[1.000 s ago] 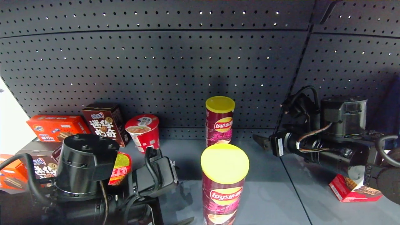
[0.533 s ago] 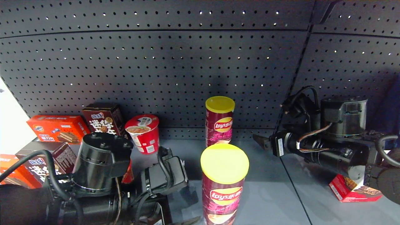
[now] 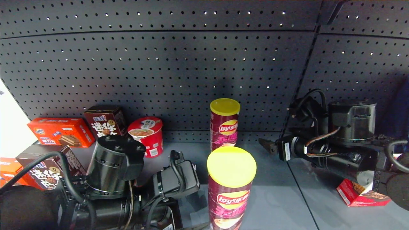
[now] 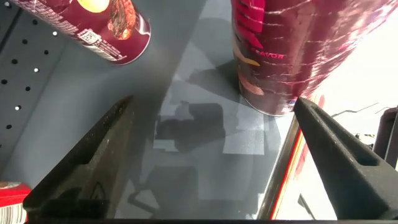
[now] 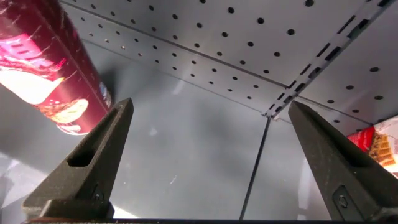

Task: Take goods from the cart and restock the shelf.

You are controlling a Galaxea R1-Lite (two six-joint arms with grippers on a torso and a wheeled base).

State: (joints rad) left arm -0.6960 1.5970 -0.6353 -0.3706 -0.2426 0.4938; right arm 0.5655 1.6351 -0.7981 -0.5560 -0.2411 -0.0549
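Two maroon chip cans with yellow lids stand on the grey shelf [image 3: 274,198]. The back can [image 3: 224,123] is near the pegboard and the front can [image 3: 230,188] is close to the shelf edge. My left gripper [image 4: 212,102] is open low over the shelf, with the front can [image 4: 292,56] just beyond one fingertip and the back can [image 4: 99,25] farther off. My right gripper [image 5: 211,106] is open and holds nothing. It hangs to the right of the back can [image 5: 50,68], and one fingertip [image 3: 266,144] points toward that can.
At the back left stand a red noodle cup [image 3: 146,134], a brown box [image 3: 107,123] and an orange box [image 3: 60,131]. Another brown box [image 3: 48,166] lies nearer. A red box [image 3: 361,195] lies under the right arm. The pegboard wall [image 3: 179,70] closes off the back.
My left arm has moved to the right toward the front can and now hides the lying cup with the green lid. The right arm has barely moved.
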